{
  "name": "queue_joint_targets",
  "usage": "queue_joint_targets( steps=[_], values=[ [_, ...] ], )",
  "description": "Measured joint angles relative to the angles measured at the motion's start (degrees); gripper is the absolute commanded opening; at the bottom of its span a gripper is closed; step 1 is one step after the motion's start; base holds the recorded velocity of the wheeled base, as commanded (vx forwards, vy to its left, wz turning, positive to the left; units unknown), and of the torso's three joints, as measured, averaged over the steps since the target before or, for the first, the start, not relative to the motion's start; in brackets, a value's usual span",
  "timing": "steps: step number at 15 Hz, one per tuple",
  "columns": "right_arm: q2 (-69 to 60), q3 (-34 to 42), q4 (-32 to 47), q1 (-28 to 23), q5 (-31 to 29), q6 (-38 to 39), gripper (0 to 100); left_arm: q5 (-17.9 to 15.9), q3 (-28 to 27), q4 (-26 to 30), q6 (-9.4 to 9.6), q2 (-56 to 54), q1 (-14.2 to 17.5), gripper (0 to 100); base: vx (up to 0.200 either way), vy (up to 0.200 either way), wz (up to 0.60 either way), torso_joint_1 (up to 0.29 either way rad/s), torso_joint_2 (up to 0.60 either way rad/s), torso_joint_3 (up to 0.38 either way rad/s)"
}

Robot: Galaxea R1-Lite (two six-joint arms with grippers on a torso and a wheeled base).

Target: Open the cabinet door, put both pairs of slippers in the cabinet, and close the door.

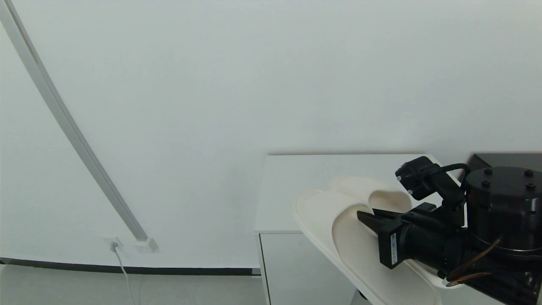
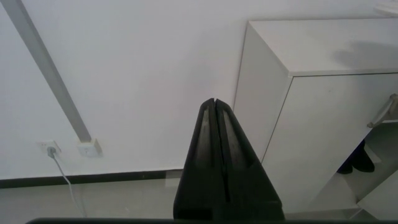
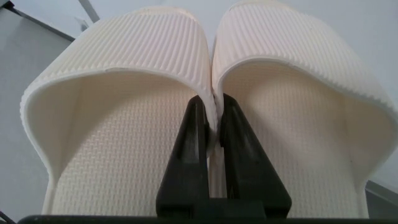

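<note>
A single grey wall strip slanted down the white wall to two sockets, one with a white cord plugged in and trailing to the floor. The left gripper was held in front of that wall with its fingers pressed together on nothing. To its right stood the one white cabinet, with a metal handle at the door's far edge and dark shapes below it, too dim to identify. Further right, the right gripper was clamped on the touching inner edges of two cream ribbed slippers, one pair held side by side in the air. In the head view the pair and the arm hid part of the cabinet's top and front.
</note>
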Motion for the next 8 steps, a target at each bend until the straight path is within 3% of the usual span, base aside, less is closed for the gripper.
queue_joint_targets(
  steps=[8],
  values=[
    [-0.29,0.55,-0.11,0.74,-0.22,-0.07,0,-0.02,0.0,0.0,0.0,0.0,0.02,0,-0.2,0.0,0.0,0.0,0.0,0.004]
  ],
)
